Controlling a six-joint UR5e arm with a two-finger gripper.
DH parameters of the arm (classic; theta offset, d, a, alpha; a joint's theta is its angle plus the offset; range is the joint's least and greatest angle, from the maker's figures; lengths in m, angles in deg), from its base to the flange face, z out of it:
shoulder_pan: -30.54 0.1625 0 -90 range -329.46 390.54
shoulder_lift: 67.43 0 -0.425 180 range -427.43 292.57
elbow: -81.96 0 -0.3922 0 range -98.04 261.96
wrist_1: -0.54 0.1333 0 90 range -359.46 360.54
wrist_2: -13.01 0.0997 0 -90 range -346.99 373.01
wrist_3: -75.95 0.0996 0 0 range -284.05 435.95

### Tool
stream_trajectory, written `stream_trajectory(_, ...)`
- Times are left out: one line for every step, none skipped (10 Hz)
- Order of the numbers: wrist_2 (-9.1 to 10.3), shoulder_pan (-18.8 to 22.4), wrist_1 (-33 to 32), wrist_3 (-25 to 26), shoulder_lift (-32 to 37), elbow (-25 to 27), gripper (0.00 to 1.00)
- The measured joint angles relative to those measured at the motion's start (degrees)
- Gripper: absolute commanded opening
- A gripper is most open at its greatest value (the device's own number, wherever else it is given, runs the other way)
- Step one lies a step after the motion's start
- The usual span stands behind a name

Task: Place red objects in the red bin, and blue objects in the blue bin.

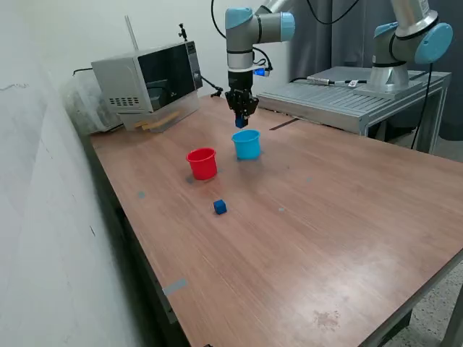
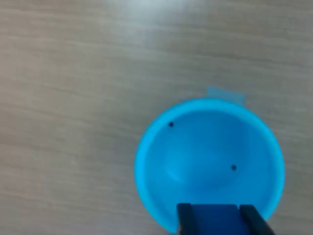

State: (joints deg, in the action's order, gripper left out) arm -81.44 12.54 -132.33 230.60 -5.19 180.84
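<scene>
Nearest in the exterior view, a loose blue cube sits on the wooden surface just below the frame's centre, well apart from both cups. Behind it the red bin stands a little left of centre, and the blue bin just beside it to the right. No red cubes show; whether any lie inside the red bin cannot be told.

Above the blue bin hangs the gripper, clamped narrowly around a second blue cube, which the wrist view shows between the fingers over the bin's empty inside.

The risk is the drop. The cube seems to sit over the bin's near rim rather than its middle, so a release here could strike the edge, bounce out, or tip the light cup.

The surface is bare brown wood with faint marks. In the upper left stands a microwave; in the upper right, a metal platform carries a second arm.
</scene>
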Motion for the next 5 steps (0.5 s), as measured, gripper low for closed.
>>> stream_trajectory(-0.01, -0.6, 0.0, -0.3, 0.2, 0.7, 0.00)
stream_trajectory(-0.02, -1.0, 0.0, -0.4, 0.3, 1.3, 0.00)
stream_trajectory(-0.03, -1.2, 0.0, -0.5, 0.4, 1.6, 0.00)
stream_trajectory(-0.02, -1.3, 0.0, -0.5, 0.5, 1.9, 1.00)
stream_trajectory(0.00, -1.3, 0.0, -0.5, 0.6, 2.0, 1.00)
